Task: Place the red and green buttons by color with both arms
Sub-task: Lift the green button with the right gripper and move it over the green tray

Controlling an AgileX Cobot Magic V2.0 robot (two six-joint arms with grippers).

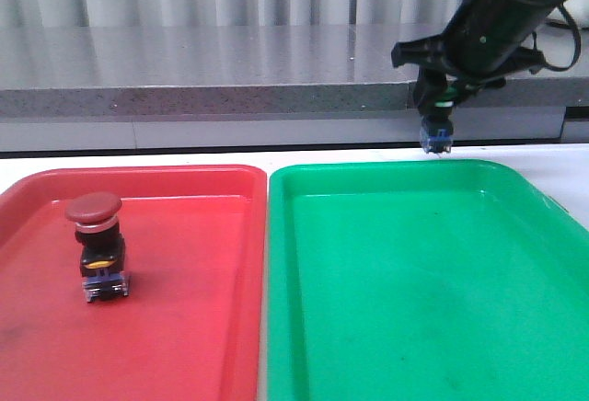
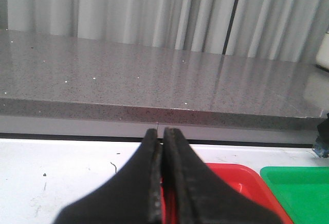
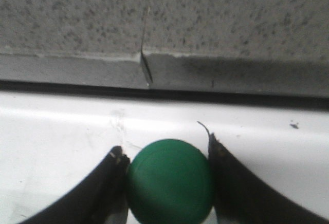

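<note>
The red button [image 1: 95,245] stands upright in the left half of the red tray [image 1: 202,327], dark red cap on top, free of any gripper. In the front view my right gripper [image 1: 438,111] hangs above the far edge of the green tray [image 1: 414,281], and the blue base of the green button [image 1: 436,137] pokes out below it. The right wrist view shows the round green cap [image 3: 170,180] pinched between the two fingers of the right gripper [image 3: 165,149]. My left gripper [image 2: 162,132] is shut with nothing in it, held high on the near side and pointing level toward the back.
A grey stone ledge [image 1: 202,74] runs along the back of the table, close behind the right gripper, with curtains behind it. The two trays lie side by side and touch. The left arm does not show in the front view.
</note>
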